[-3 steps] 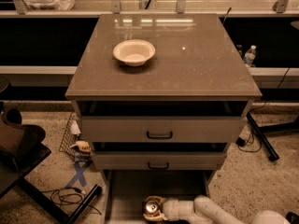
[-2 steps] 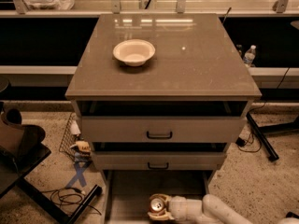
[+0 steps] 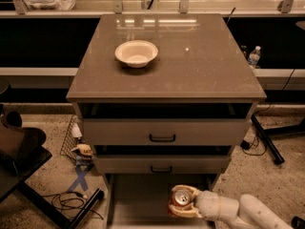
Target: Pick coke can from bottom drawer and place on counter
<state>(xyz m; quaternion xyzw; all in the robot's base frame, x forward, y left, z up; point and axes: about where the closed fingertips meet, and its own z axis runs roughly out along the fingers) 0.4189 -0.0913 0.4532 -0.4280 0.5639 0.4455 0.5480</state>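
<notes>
Speckled tan floor, black cables, blue tape cross left; gripper low centre.

A single camera looks from above and in front of the desk, tilted steeply down at its top and drawer fronts, fairly near; it is fixed, not mounted on the moving arm. The gripper enters at lower right, low before the desk, fingers clasping the coke can.
</notes>
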